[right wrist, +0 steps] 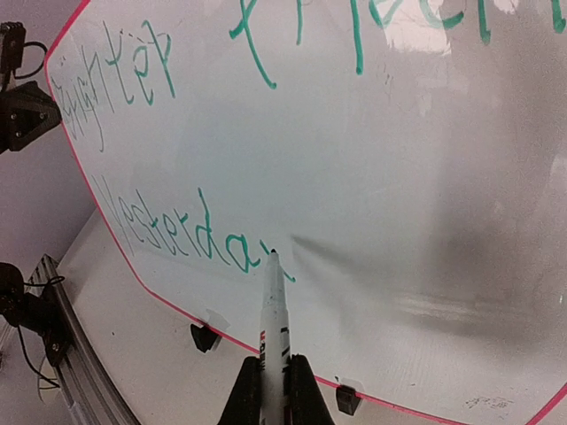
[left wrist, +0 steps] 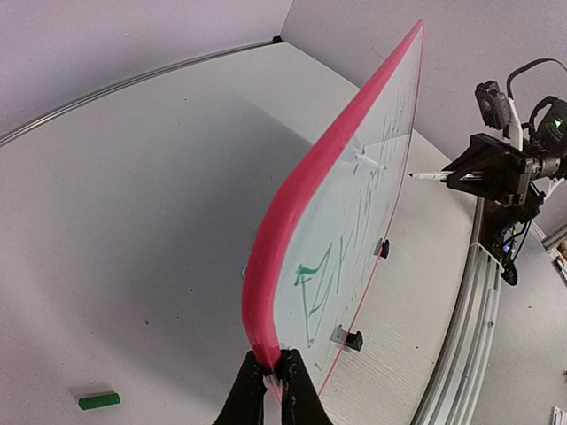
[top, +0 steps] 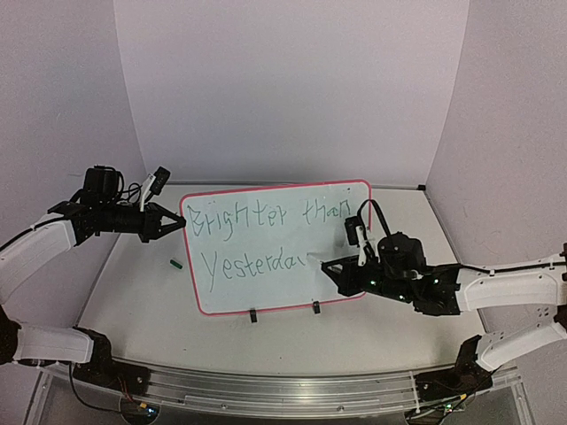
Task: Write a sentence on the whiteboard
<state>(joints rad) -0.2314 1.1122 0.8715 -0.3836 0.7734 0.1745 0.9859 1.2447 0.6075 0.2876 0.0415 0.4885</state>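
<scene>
The whiteboard (top: 275, 283) stands tilted up on the table, red-pink frame, two black clips (top: 253, 315) on its lower edge. Green letters (top: 257, 220) read "Brighter than" above "Yesterda" plus the start of another letter (right wrist: 177, 239). My left gripper (left wrist: 273, 372) is shut on the board's left frame edge (left wrist: 292, 204). My right gripper (right wrist: 275, 376) is shut on a white marker (right wrist: 274, 310), its tip just off the board near the last, unfinished letter. In the top view the right gripper (top: 341, 270) is at the board's lower right.
A green marker cap (top: 176, 262) lies on the grey tabletop left of the board; it also shows in the left wrist view (left wrist: 98, 401). A metal rail (top: 266, 385) runs along the near table edge. White walls enclose the back and sides.
</scene>
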